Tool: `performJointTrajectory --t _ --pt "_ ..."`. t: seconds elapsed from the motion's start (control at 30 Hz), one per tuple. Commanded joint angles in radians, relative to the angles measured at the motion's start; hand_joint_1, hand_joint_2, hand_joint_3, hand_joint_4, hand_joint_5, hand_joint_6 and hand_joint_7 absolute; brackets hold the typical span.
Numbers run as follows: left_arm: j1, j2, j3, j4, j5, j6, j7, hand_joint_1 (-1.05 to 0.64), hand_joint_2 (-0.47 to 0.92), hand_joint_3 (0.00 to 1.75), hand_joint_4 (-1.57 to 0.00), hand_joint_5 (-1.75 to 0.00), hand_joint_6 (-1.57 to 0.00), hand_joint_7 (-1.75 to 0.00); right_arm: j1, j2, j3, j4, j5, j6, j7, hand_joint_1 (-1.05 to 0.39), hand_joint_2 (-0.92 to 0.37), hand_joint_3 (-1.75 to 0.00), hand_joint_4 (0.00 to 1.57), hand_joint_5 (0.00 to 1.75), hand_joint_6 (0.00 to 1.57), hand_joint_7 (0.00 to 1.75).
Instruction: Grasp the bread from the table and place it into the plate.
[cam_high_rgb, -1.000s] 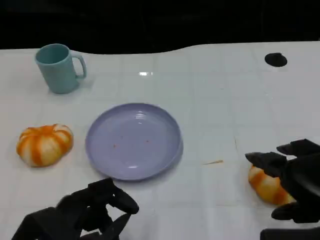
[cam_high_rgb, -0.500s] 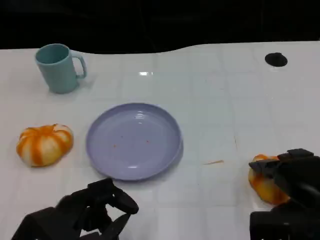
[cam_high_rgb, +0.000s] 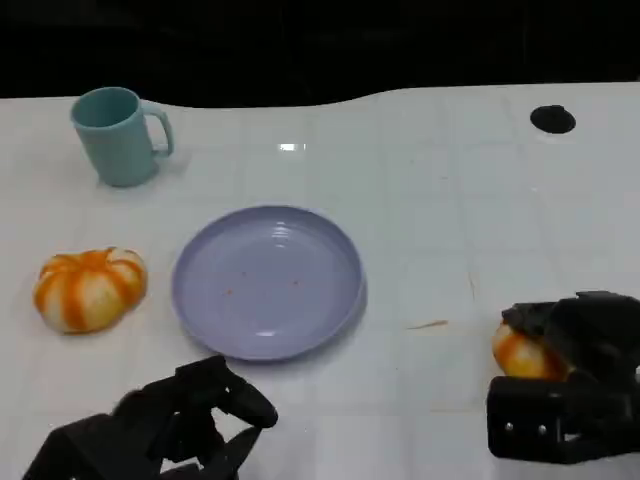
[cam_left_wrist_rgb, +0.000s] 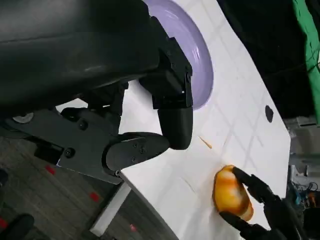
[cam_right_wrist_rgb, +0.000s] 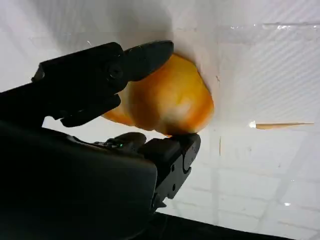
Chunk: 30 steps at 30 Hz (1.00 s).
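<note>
An orange-and-white bread roll (cam_high_rgb: 518, 355) lies on the white table at the near right, to the right of the plate. My right hand (cam_high_rgb: 575, 390) covers its right side, and its open fingers (cam_right_wrist_rgb: 145, 55) straddle the bread (cam_right_wrist_rgb: 170, 97) from both sides. The lilac plate (cam_high_rgb: 200, 290) sits in the middle with nothing in it. My left hand (cam_high_rgb: 180, 420) hovers at the near edge just below the plate, fingers curled in and holding nothing. In the left wrist view the left hand (cam_left_wrist_rgb: 150, 100) is over the plate's rim (cam_left_wrist_rgb: 200, 55), with the bread (cam_left_wrist_rgb: 231, 195) beyond.
A second striped orange bun (cam_high_rgb: 90, 288) lies left of the plate. A teal mug (cam_high_rgb: 118, 135) stands at the far left. A black round mark (cam_high_rgb: 551, 119) is at the far right. A thin sliver (cam_high_rgb: 427, 324) lies between the plate and the bread.
My right hand has drawn in over the bread and its fingers are still open around it. The left hand, plate, bun and mug have not moved.
</note>
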Motion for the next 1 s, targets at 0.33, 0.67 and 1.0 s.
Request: performJointTrajectory --t 0.33,0.67,1.0 --pt "0.004 0.005 0.002 -0.035 0.007 0.023 0.004 -0.27 0.79 0.67 -0.67 -1.75 -0.64 -1.28 -0.094 0.036 -0.002 0.173 0.108 -0.025 -0.195 -0.2 -0.92 -0.03 0.9 1.16 1.24 0.08" --pt "0.001 0.005 -0.002 -0.049 0.018 0.038 0.008 -0.26 0.79 0.68 -0.68 -1.75 -0.64 -1.29 -0.1 0.04 0.004 0.225 0.146 -0.124 -0.366 -0.18 -0.74 -0.51 0.84 1.75 0.83 1.3" --pt "-0.004 -0.001 -0.007 -0.05 0.016 0.047 0.008 -0.24 0.77 0.7 -0.67 -1.75 -0.62 -1.3 -0.094 0.041 -0.002 0.214 0.18 -0.218 -0.497 -0.16 -0.45 -0.99 0.9 1.75 0.77 1.51"
